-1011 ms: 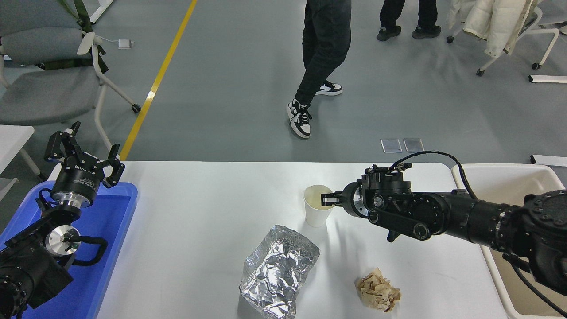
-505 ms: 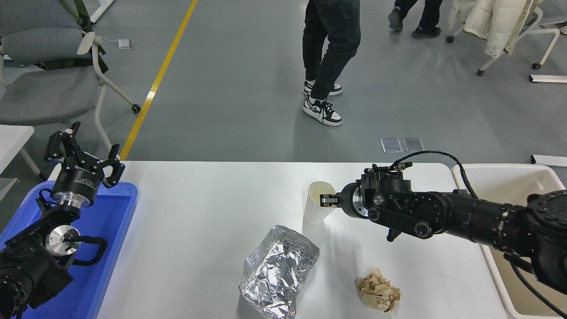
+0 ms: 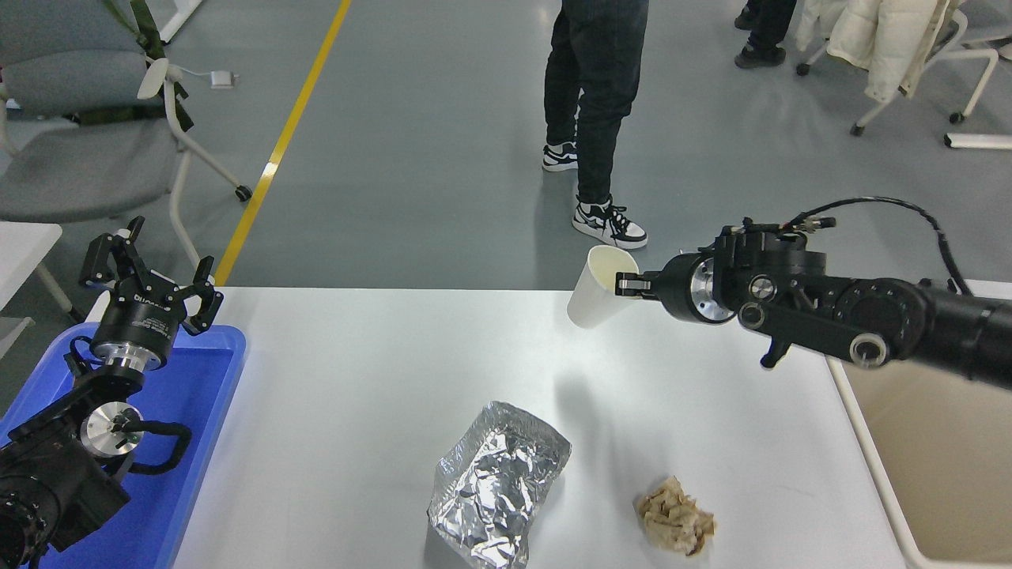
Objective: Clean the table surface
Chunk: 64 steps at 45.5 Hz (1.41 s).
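The right gripper [image 3: 630, 283] has a white paper cup [image 3: 598, 288] pinched by its rim, one finger inside the mouth and one outside, and the cup hangs tilted in the air above the far edge of the table [image 3: 356, 379], clear of the surface, with its shadow falling on the white top below it. The right arm comes in from the right edge, stretched out over the table's far right corner and the beige bin [image 3: 941, 450] that sits just off the table's right side. The table fills the lower middle of the view, and there's junk on it: a crumpled foil bag [image 3: 498, 482] near the front edge, and a wadded brown paper ball [image 3: 674, 521] to its right, the two a bit apart and not touching. On the left side a blue tray [image 3: 198, 411] overlaps the table's left end, and the left arm is parked over it at the lower left, its gripper [image 3: 150, 276] pointing away with the fingers spread wide and nothing between them. Beyond the table a person's legs [image 3: 593, 95] in dark jeans and black-and-white sneakers stand on the grey floor, another person's feet show at the top right, and a grey chair [image 3: 79, 118] sits at the upper left.
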Available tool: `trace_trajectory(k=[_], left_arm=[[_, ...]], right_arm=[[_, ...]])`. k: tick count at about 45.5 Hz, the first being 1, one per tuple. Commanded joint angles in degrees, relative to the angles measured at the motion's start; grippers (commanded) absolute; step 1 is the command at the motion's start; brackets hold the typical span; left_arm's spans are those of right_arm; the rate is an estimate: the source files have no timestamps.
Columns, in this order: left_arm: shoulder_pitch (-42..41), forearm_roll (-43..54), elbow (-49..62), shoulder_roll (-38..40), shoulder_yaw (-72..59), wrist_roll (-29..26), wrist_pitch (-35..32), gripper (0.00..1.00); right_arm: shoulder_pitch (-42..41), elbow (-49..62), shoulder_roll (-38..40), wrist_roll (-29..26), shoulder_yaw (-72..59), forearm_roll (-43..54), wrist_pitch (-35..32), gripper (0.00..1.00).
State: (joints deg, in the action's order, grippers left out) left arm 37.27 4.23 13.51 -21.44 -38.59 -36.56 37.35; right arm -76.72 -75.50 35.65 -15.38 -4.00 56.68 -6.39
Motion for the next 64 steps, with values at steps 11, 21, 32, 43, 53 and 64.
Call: trace_trajectory(k=[11, 21, 32, 43, 53, 64], left_arm=[[0.0, -0.01, -0.06, 0.0, 0.0, 0.0, -0.17, 1.0], [0.0, -0.01, -0.06, 0.0, 0.0, 0.0, -0.17, 1.0], [0.0, -0.01, 0.03, 0.0, 0.0, 0.0, -0.17, 1.0], [0.0, -0.01, 0.03, 0.0, 0.0, 0.0, -0.17, 1.0], [-0.09, -0.01, -0.06, 0.0, 0.0, 0.0, -0.26, 1.0], [-0.09, -0.01, -0.06, -0.09, 0.0, 0.0, -0.35, 1.0]], right_arm=[[-7.39, -13.44, 16.47, 0.09, 0.13, -5.0, -0.55, 0.0], [-8.62, -13.18, 19.11, 1.41, -0.75, -4.82, -1.25, 0.0], [-4.85, -9.67, 24.99, 2.63, -0.57, -3.77, -1.17, 0.0], [3.24, -1.77, 33.08, 10.62, 0.22, -4.65, -0.55, 0.0], [10.09, 6.93, 35.63, 16.25, 0.31, -7.36, -0.2, 0.0], [17.83, 18.97, 33.53, 22.58, 0.22, -17.92, -0.2, 0.0]])
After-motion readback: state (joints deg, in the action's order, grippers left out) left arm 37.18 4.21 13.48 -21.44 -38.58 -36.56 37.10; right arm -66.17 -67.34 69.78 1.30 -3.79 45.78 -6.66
